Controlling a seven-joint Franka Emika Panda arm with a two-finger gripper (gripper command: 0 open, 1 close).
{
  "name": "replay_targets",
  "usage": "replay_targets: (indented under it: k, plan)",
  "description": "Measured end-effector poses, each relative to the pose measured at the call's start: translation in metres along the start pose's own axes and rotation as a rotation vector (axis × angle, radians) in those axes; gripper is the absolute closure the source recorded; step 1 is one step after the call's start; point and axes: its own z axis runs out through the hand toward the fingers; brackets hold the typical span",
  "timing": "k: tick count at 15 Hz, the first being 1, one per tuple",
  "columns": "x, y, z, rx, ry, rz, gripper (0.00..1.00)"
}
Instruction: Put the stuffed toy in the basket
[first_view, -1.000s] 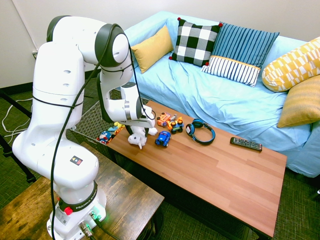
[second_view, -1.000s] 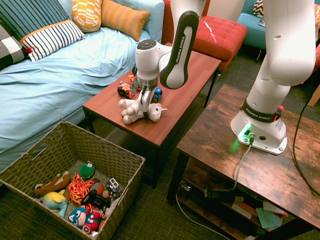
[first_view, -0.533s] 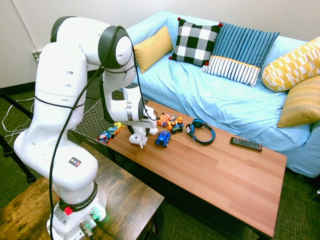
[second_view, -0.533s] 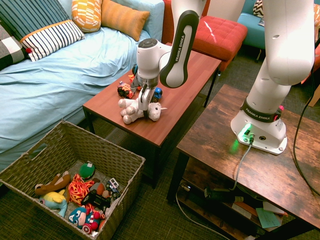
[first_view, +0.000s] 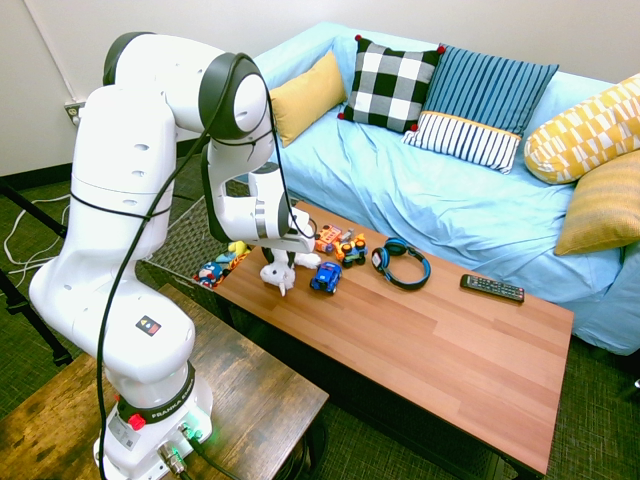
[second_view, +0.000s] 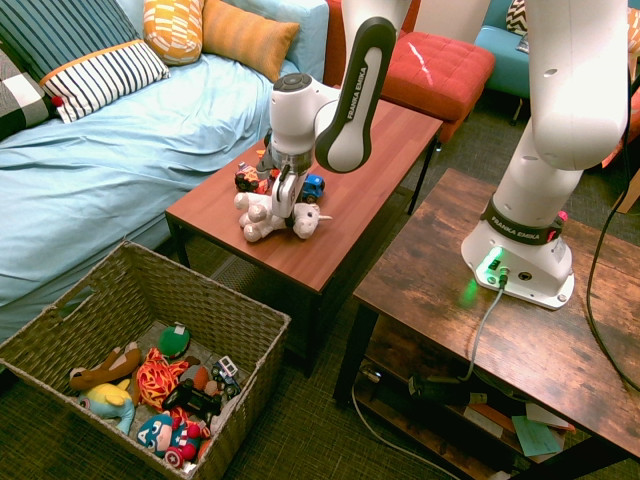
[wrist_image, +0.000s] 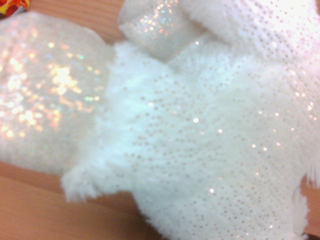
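Reddish wooden coffee table (first_view: 450, 350) stands before a sofa draped in light blue (first_view: 430, 190), with the white arm reaching over its near end. At that end the gripper (second_view: 284, 207) is down on the stuffed toy (second_view: 268, 216), its 2 fingers pinched into the white fur (the wrist view is filled with sparkly plush (wrist_image: 200, 150) against the wood). Just beside the plush sit a blue toy car (first_view: 326, 277) and an orange toy vehicle (first_view: 327, 240); blue headphones (first_view: 401, 263) and a black remote (first_view: 492, 288) lie further along. On the floor past the table's end, well apart from the plush, the basket (second_view: 60, 335) already holds several colourful toys (second_view: 165, 395).
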Motion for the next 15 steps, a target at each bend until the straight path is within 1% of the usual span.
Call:
replay_targets:
  k: [5, 7, 11, 15]
  plan:
    - [0.000, -0.010, -0.010, -0.002, 0.002, -0.010, 1.00]
    - [-0.001, -0.021, -0.014, 0.009, 0.001, -0.012, 1.00]
    - [-0.006, -0.057, -0.036, 0.032, 0.007, -0.024, 1.00]
    - [-0.040, -0.116, -0.051, 0.011, 0.017, -0.106, 1.00]
